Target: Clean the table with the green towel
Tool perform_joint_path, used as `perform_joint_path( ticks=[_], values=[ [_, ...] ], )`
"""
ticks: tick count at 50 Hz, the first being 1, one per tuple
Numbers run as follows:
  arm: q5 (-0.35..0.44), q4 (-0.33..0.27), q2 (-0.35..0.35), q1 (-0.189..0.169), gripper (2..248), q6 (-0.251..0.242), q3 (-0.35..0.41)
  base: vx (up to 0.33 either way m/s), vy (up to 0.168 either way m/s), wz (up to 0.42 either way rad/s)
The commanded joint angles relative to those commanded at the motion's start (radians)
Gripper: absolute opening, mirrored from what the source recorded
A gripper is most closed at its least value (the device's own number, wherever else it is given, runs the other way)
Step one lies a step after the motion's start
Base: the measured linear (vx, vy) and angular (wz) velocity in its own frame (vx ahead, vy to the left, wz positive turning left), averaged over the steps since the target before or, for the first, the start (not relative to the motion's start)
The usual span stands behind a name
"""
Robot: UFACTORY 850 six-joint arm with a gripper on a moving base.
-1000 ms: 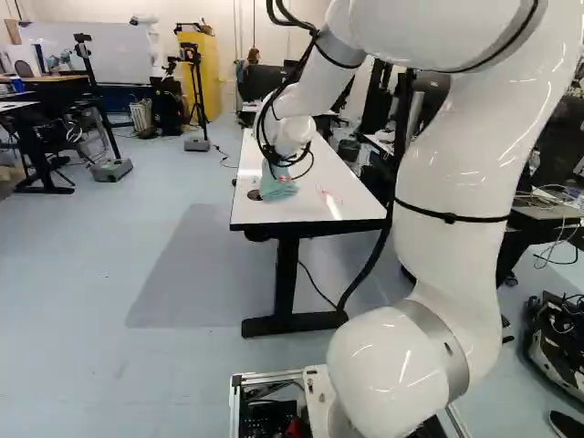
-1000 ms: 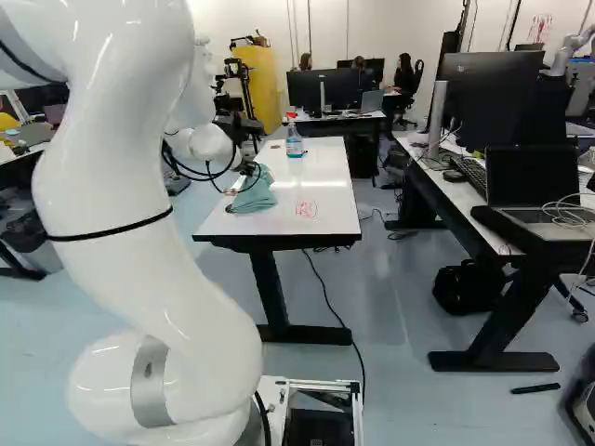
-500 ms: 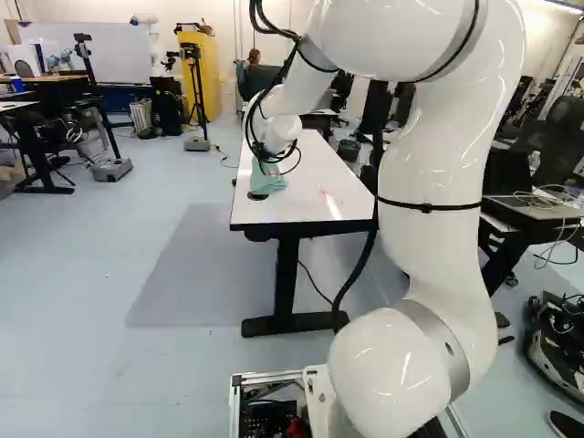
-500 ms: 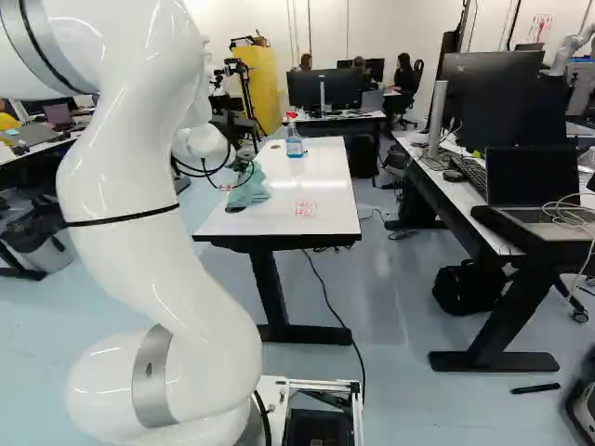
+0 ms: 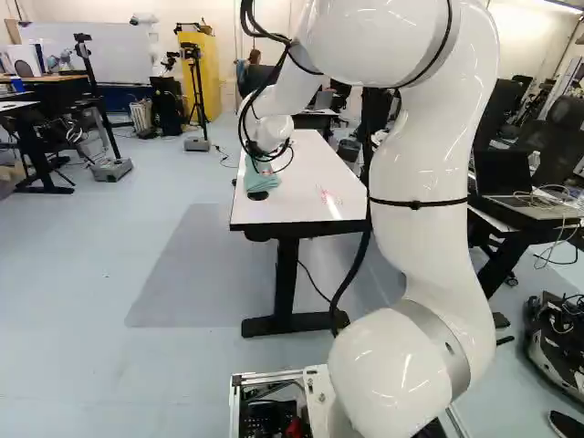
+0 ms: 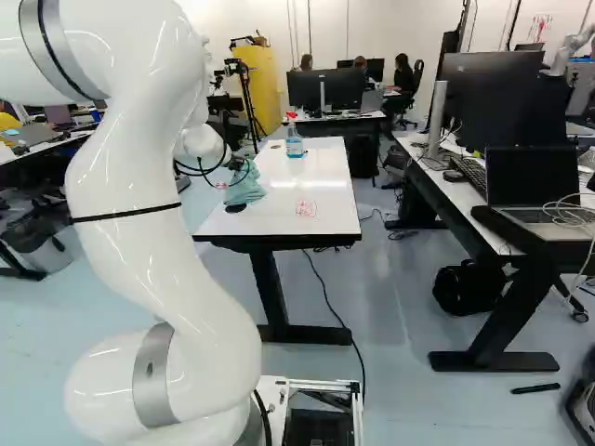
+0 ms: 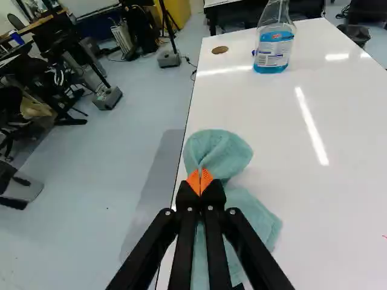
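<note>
Though limp, towel (image 7: 245, 220) between pads (image 7: 193, 181) of hand (image 6: 238, 165).

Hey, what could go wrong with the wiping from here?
The claw pinches only a small bunch of towel, so it might slip out. The towel is close to the edge of the table, so it could drag over. The bottle stands farther along; a wide sweep might tip it.

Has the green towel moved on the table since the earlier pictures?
Yes. In the right base view, the towel, held in the claw, has shifted leftward with the arm, away from the red marks on the table.
</note>
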Motion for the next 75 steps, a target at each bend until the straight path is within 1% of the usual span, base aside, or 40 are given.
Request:
perform_joint_path(
  ticks=[18,43,60,67,75],
  values=[
    [0.0,0.0,-0.003,0.0,20,0.0,0.0,0.0,0.0,0.0],
    [0.0,0.0,-0.053,0.0,20,0.0,-0.006,0.0,0.0,0.0],
    [-0.001,0.0,-0.053,0.0,20,0.0,-0.006,0.0,0.0,0.0],
    [-0.013,0.0,-0.053,0.0,20,0.0,-0.006,0.0,0.0,0.0],
    [-0.048,0.0,-0.053,0.0,20,0.0,-0.006,0.076,0.032,-0.008]
  ],
)
